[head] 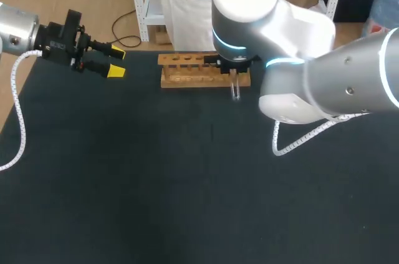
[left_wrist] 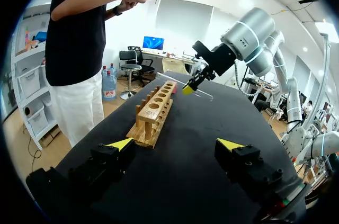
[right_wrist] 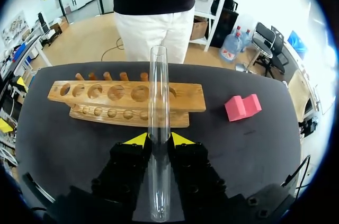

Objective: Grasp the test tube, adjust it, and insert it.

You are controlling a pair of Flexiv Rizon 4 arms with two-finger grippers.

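Before me: a clear, glossy test tube [right_wrist: 159, 86], a smooth pale-wood rack [right_wrist: 100, 92] with visible grain, and a matt pink block [right_wrist: 242, 106], on my matt black table [head: 156, 183].

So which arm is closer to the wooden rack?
Right. The right end effector grips the tube above the rack; the left end effector is open, off beyond one end.

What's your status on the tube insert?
Right gripper shut on test tube. Tube tilted near wooden rack, not inserted. Left gripper open, apart from rack. Pink block beside rack, clear of holes.
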